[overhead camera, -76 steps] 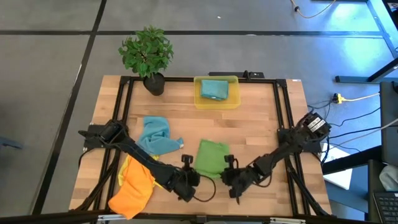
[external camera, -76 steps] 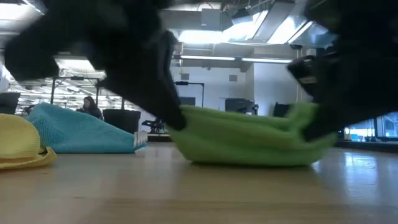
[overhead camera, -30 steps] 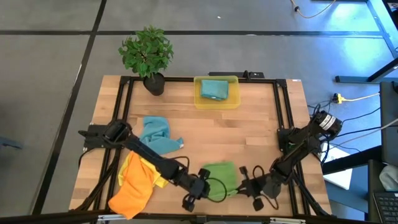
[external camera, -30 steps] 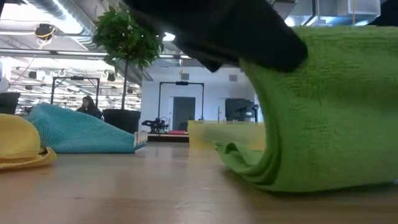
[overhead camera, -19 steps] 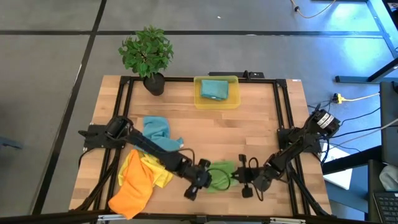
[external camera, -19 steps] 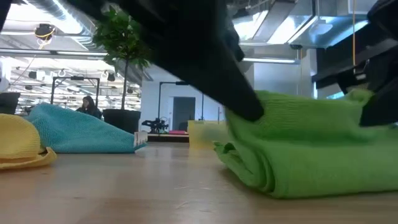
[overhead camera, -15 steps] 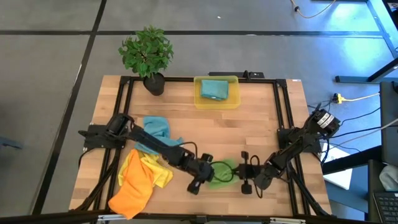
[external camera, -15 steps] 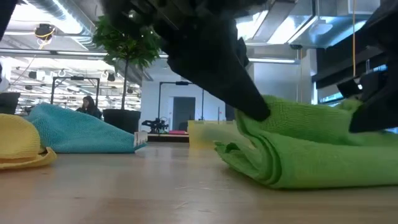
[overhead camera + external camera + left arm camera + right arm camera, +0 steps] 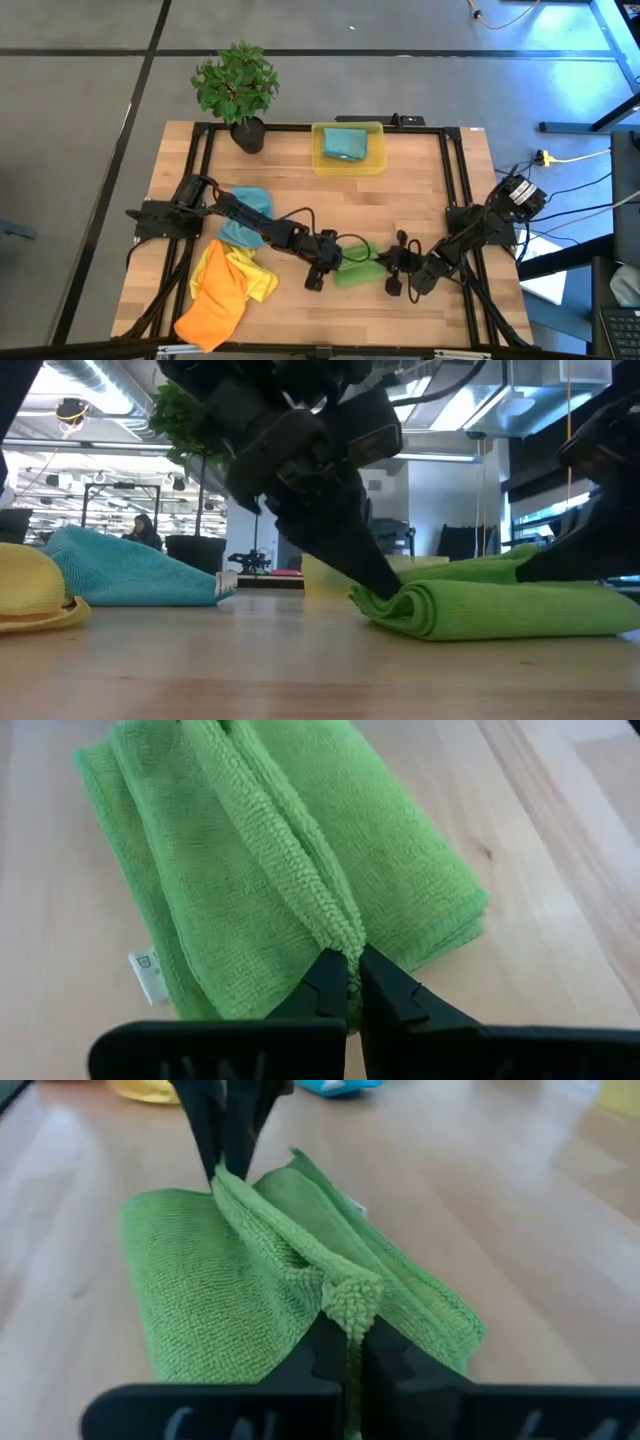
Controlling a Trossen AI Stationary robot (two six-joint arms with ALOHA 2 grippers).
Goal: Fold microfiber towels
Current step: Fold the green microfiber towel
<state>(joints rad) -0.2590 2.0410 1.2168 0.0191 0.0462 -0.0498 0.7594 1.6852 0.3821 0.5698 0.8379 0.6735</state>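
The folded towel (image 9: 357,276) lies on the bench (image 9: 420,200) between the left hand (image 9: 335,264) and the right hand (image 9: 392,271). Left of it lie two towels (image 9: 225,290) in a pile, another towel (image 9: 250,210) behind them. Far behind, the bin (image 9: 375,160) holds a towel (image 9: 343,143), the plant (image 9: 236,88) at its left.

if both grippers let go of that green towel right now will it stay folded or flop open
Probably stays folded: the green towel lies flat in stacked layers. The pinched ridge between the left gripper and right gripper would likely sag, being soft and limp.
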